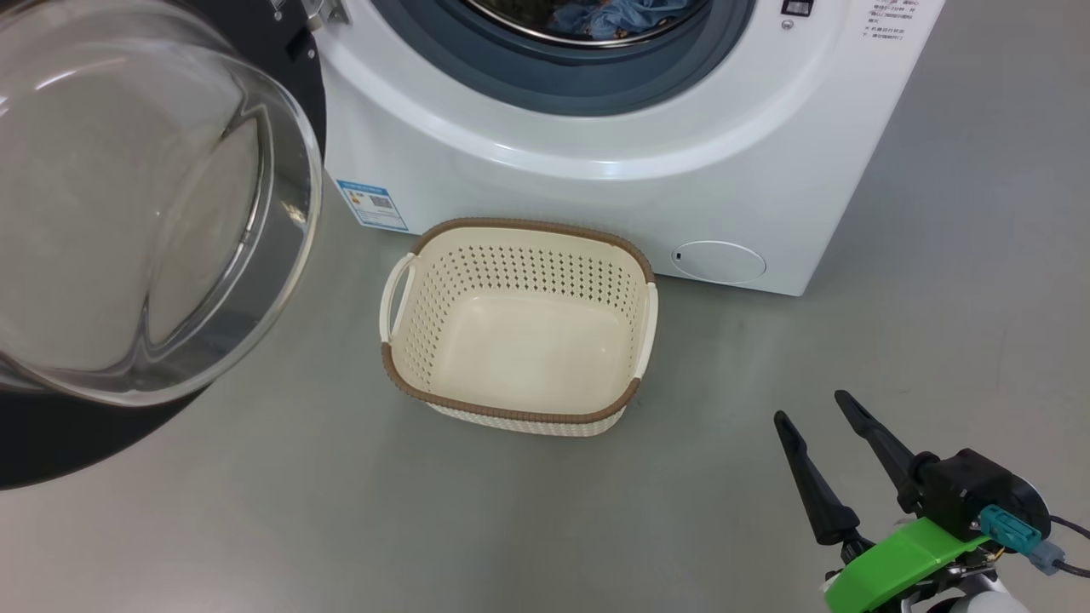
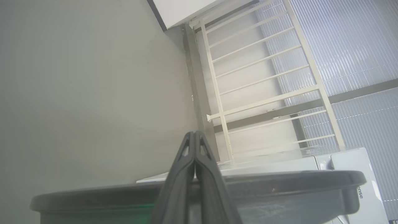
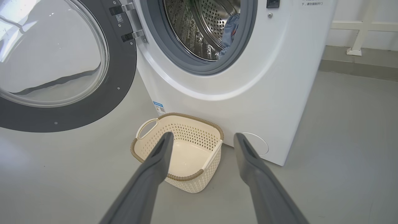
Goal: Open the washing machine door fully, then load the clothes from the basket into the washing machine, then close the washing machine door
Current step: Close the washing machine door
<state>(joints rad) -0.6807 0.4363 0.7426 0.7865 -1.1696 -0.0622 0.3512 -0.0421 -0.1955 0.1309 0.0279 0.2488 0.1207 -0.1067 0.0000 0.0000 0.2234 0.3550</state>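
The basket [image 1: 519, 264] is empty, clothes [image 1: 609, 17] in the drum: you're on closing now, left gripper [image 2: 195, 135] pinched together by the washing machine door [image 1: 153, 204], right gripper [image 1: 810, 407] spread wide, so push it shut

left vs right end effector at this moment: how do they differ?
The left end effector is shut, fingers pressed flat together; the right end effector is open, fingers spread wide. The left one is at the dark rim of the washing machine door; the right one hangs above the floor, aimed toward the empty basket. Shared: both have long dark fingers and neither holds anything.
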